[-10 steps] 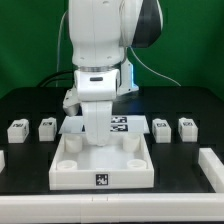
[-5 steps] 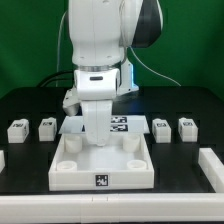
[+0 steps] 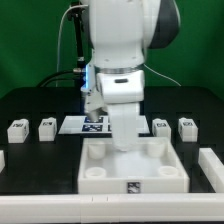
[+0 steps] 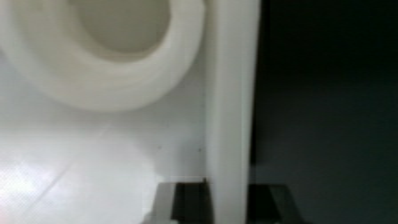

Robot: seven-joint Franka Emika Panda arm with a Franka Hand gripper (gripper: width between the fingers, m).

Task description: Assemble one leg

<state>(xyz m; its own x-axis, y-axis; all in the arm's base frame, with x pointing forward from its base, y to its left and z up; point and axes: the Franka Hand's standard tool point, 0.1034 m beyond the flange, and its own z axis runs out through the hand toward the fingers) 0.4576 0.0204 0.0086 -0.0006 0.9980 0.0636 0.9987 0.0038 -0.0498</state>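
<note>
Although the nearest leg (image 3: pixel 161 127) stands untouched on the table (image 3: pixel 40 160), near the tray (image 3: pixel 105 182) toward the exterior view's right, the pincer (image 3: pixel 122 145) is closed on the tray's rear wall. Judged large, rigid and light; smooth plastic may slip. Grasp it squarely across two opposite flat sides.

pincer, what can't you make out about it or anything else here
- pincer: exterior view, wrist housing and tray wall hide the jaws, open or shut unclear
- socket: wrist view, too close, blurred, cut off by the edge
- marker board: exterior view, partly behind the arm
- legs: exterior view, tags too small to read
</note>
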